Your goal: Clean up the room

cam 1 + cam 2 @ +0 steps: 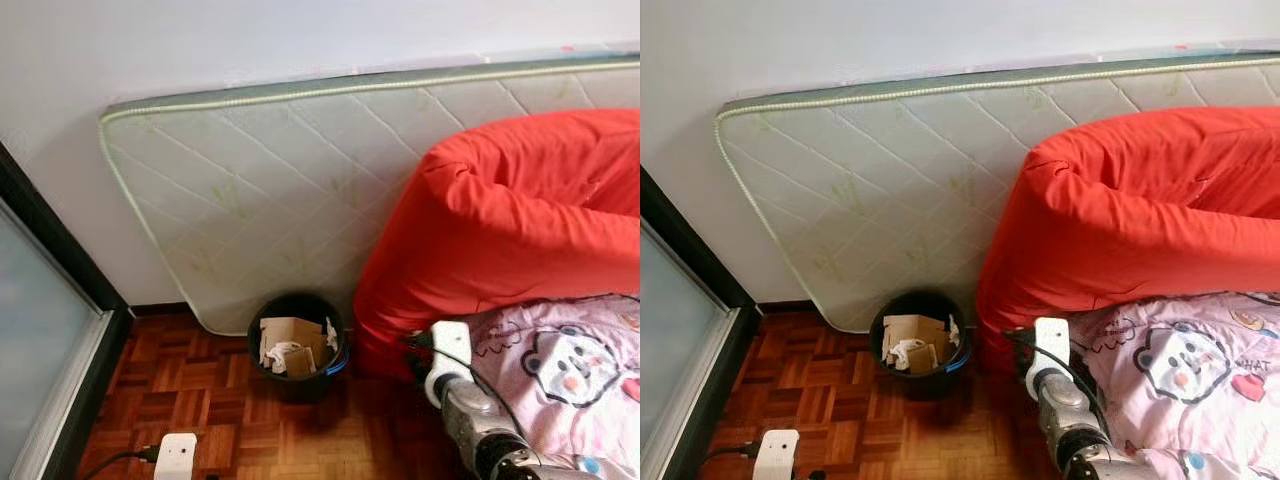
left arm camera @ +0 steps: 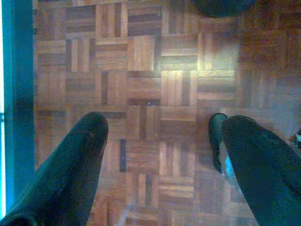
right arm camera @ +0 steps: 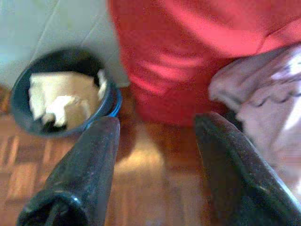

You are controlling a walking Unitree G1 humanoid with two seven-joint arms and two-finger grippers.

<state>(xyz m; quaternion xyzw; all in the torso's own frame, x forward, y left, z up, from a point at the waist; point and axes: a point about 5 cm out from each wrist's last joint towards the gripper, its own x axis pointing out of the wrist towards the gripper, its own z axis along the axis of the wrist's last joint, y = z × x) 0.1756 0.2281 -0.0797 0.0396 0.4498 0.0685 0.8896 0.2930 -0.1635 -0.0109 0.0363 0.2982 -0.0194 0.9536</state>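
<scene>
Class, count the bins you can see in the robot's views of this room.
1. The black bin stands on the parquet floor, against the leaning mattress, left of the red duvet, holding cardboard. Others may be hidden.

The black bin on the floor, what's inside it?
The black bin holds pieces of cardboard and crumpled white paper. They cover whatever lies deeper, so the bottom can't be seen.

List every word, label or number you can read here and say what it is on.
"HAT": pink cartoon blanket, at the picture's right edge, cut off, so possibly part of a longer word.
Cardboard in the bin: no print can be made out.
Mattress: pattern only, no readable text.
</scene>
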